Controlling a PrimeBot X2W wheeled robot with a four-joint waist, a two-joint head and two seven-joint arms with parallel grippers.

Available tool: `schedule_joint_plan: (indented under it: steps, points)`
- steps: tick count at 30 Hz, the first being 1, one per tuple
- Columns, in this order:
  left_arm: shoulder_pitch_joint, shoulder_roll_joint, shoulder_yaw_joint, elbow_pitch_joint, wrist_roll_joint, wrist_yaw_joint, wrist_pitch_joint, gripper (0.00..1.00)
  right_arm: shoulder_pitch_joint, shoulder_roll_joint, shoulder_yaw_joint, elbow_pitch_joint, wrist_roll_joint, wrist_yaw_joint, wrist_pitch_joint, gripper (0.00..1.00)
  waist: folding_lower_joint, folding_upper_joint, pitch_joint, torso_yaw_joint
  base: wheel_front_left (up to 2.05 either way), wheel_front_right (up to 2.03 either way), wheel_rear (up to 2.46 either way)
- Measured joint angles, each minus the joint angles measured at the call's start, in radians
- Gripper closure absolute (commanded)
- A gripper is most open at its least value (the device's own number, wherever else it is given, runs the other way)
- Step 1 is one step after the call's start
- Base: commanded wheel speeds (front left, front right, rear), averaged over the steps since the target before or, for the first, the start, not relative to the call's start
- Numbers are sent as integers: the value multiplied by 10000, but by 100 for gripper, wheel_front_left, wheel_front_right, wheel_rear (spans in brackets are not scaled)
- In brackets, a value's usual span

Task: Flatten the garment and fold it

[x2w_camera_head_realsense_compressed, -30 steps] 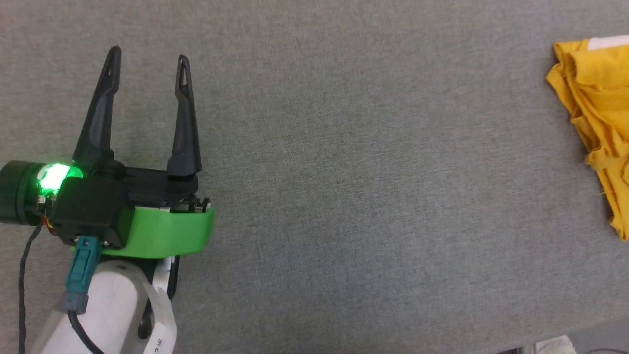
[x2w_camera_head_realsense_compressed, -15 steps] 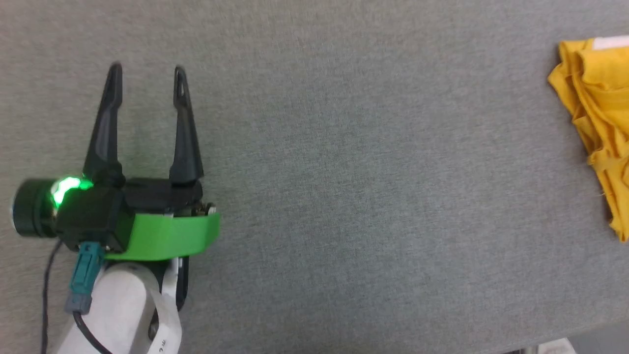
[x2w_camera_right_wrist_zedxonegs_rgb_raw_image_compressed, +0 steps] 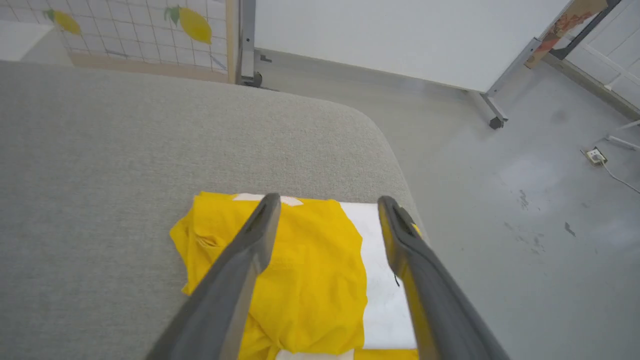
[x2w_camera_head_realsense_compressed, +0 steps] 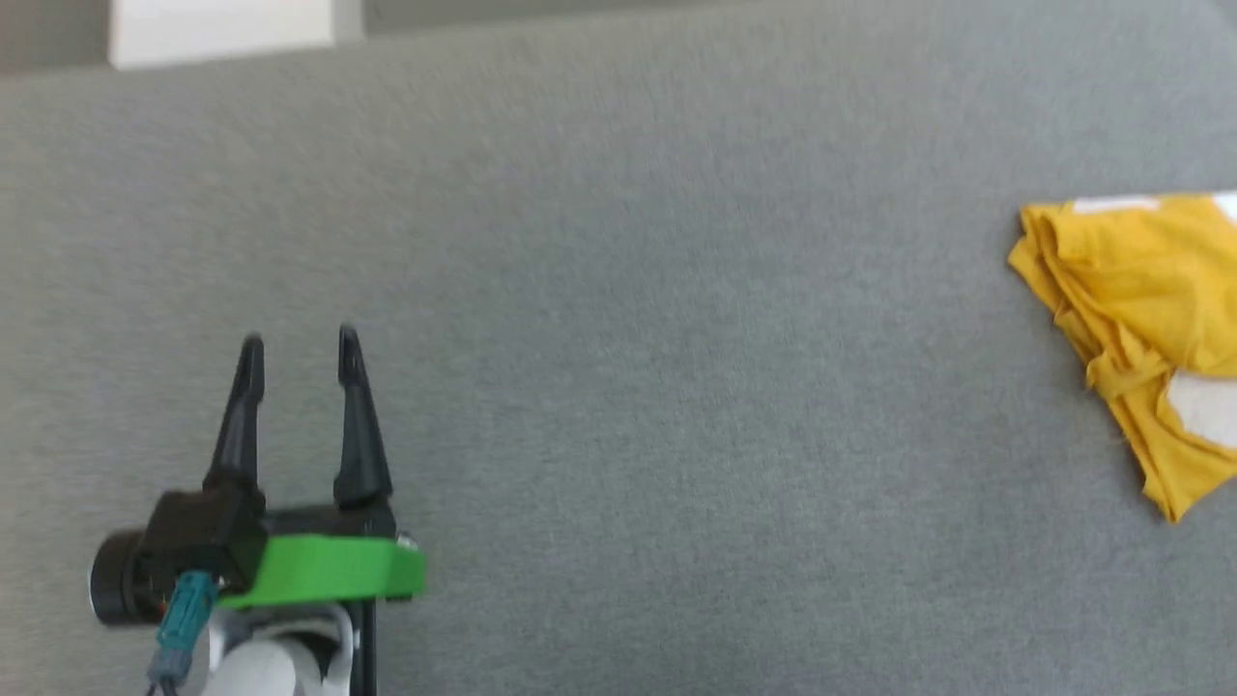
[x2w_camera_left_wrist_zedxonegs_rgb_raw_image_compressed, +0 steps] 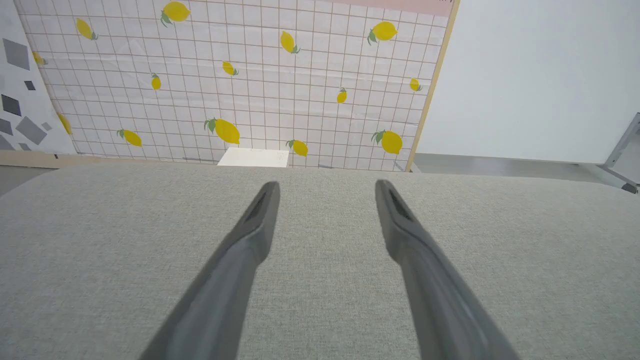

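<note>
The garment [x2w_camera_head_realsense_compressed: 1140,290] is a bright yellow shirt lying bunched in layers at the right end of the grey table [x2w_camera_head_realsense_compressed: 676,387], with white patches showing. In the right wrist view the garment [x2w_camera_right_wrist_zedxonegs_rgb_raw_image_compressed: 310,270] lies under my right gripper [x2w_camera_right_wrist_zedxonegs_rgb_raw_image_compressed: 328,199], close to the table's rounded right corner. That gripper is open and its fingers hover over the cloth with nothing between them. My left gripper [x2w_camera_head_realsense_compressed: 300,340] stands open at the lower left, far from the garment. In its own view the left gripper [x2w_camera_left_wrist_zedxonegs_rgb_raw_image_compressed: 327,184] is empty over bare table.
Behind the table's far edge stand a lemon-patterned grid panel [x2w_camera_left_wrist_zedxonegs_rgb_raw_image_compressed: 250,75] and a white box [x2w_camera_left_wrist_zedxonegs_rgb_raw_image_compressed: 254,157]. Grey floor [x2w_camera_right_wrist_zedxonegs_rgb_raw_image_compressed: 525,200] lies just past the table's right edge, with a wheeled stand leg [x2w_camera_right_wrist_zedxonegs_rgb_raw_image_compressed: 492,112] and a floor socket [x2w_camera_right_wrist_zedxonegs_rgb_raw_image_compressed: 595,156].
The head camera has tilted up, so the table's far edge now shows and the garment sits lower in view. My left gripper has drawn back toward me, still open.
</note>
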Motion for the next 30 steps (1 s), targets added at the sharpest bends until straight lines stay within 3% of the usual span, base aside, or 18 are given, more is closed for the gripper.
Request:
schedule_joint_plan:
  steps: [8,13,19,30]
  points:
    - [875,-58,-33,399,-456,-90,-4,0,2066,1879,-558,-2800,44,-2,-86,0,0,0,-1487,464,0,0,0]
    - [1208,-138,-192,610,-502,-186,-94,0,3198,2907,-686,-3875,-518,-2,-876,0,0,0,-2083,884,0,0,0]
    - [1503,-207,-341,1051,-512,-527,-263,0,4286,3839,-719,-4159,-1273,-2,-1839,0,-1,0,-2588,1341,0,0,0]
    - [1713,-602,-245,1877,-441,-1139,-299,0,5449,4452,-677,-3419,-2441,-2,-3108,0,-1,0,-3140,1740,0,0,0]
